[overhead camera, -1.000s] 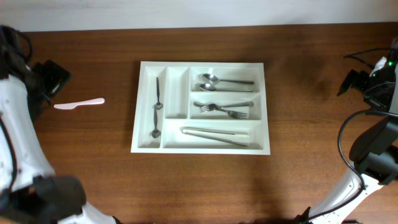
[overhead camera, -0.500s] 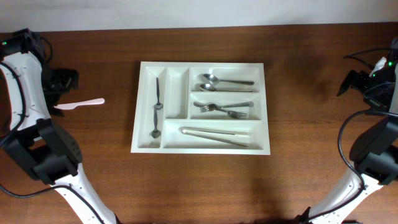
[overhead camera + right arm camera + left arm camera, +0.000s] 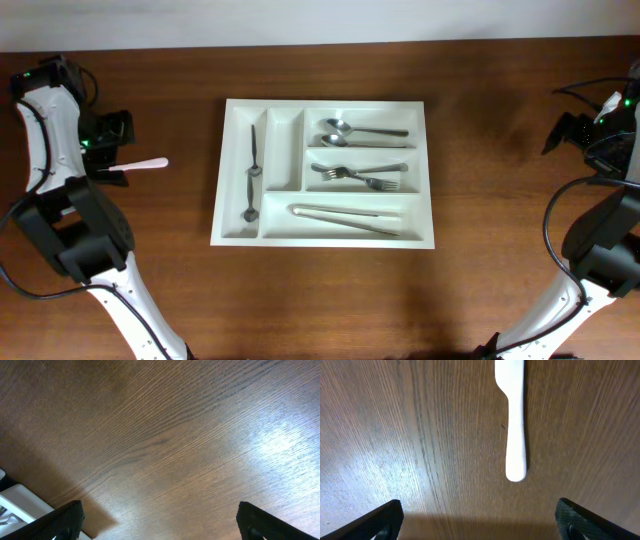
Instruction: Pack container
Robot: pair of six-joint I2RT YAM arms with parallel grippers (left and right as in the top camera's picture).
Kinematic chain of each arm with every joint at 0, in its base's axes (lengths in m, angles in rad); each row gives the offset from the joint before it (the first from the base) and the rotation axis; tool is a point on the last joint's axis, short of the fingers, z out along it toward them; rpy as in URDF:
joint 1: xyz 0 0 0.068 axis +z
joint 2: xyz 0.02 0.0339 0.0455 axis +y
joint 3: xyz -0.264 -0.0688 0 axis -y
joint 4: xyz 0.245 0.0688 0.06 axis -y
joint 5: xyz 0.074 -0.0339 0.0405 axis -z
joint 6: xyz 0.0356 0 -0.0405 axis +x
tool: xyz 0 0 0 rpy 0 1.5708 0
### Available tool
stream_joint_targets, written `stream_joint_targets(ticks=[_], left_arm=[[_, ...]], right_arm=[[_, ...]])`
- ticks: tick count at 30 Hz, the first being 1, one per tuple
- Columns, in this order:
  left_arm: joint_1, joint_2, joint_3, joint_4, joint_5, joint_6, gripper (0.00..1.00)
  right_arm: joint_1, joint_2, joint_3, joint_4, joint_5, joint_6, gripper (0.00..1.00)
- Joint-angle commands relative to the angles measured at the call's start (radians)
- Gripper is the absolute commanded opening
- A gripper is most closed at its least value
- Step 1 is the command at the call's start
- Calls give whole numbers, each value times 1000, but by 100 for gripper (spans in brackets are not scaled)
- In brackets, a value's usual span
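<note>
Left gripper (image 3: 480,521) has moved in above the knife (image 3: 516,435).
Its fingers (image 3: 376,520) are spread and empty, as are the right gripper's (image 3: 160,521); the knife lies outside the tray (image 3: 330,103), so pickup is likely next.

Overhead: fixed, facing straight down, far enough to take in the whole table (image 3: 500,200) and container (image 3: 325,103). Left wrist: close, facing down onto the white knife (image 3: 515,420), which overhead shows at far left. Right wrist: close over bare wood, container corner (image 3: 20,502) at lower left

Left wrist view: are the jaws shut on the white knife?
No, the white knife lies flat on the table, clear of the left gripper, whose jaws stand wide apart.
</note>
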Motion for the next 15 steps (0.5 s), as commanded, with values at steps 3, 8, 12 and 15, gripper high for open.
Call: stream_joint_targets(ticks=[3, 8, 12, 15], left_arm=[[14, 21, 8, -2, -46, -40, 99], [14, 60, 0, -3, -67, -39, 99], [15, 88, -1, 2, -79, -39, 99], [16, 96, -2, 51, -89, 3, 99]], right_arm=[[5, -25, 14, 0, -6, -8, 99], [5, -25, 14, 0, -6, -8, 99], [5, -25, 14, 0, -6, -8, 99], [5, -25, 14, 0, -6, -8, 99]])
